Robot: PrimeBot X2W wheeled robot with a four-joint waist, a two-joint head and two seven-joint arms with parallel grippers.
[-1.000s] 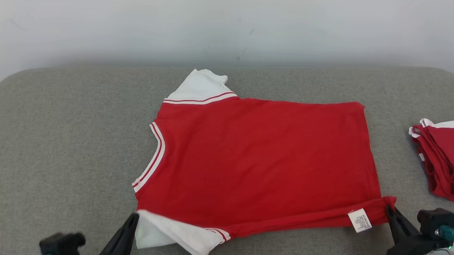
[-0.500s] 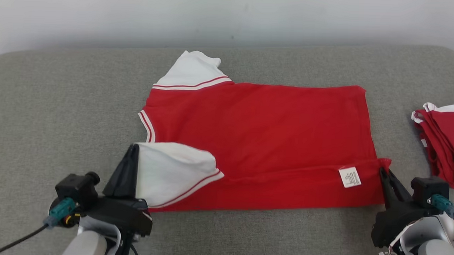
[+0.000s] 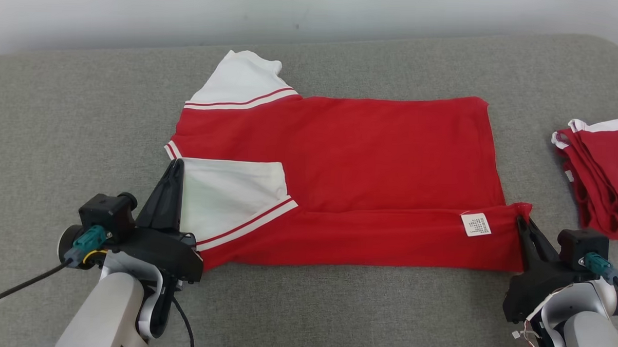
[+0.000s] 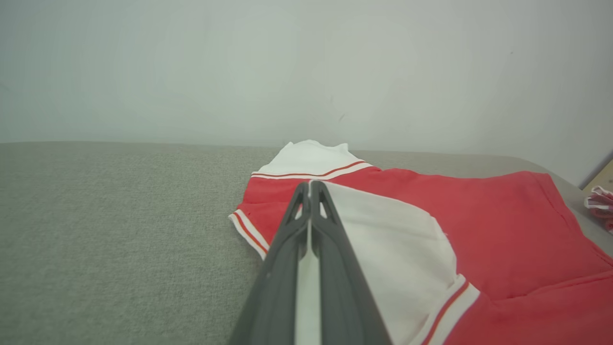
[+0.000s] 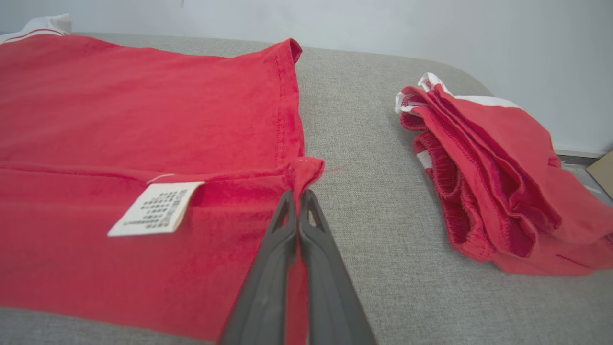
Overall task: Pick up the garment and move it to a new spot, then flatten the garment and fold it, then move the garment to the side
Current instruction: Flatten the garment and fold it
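A red garment with white sleeves is lying spread across the middle of the grey padded surface, collar end toward the robot's left and hem toward its right. Its near long edge is lying folded over onto the body, making a doubled band of red along the front, and a white care label is showing face up close to the hem corner. The left hand is pinching the near sleeve at its outer edge, fingers pressed together on the white cloth, and that sleeve is lying turned inward over the red chest. The right hand is gripping the folded hem corner, its fingers closed tight on a small bunch of red fabric. The far sleeve is sticking out toward the pale wall. Off to the right, well apart from the garment, a stack of folded red clothes is sitting near the surface's edge.
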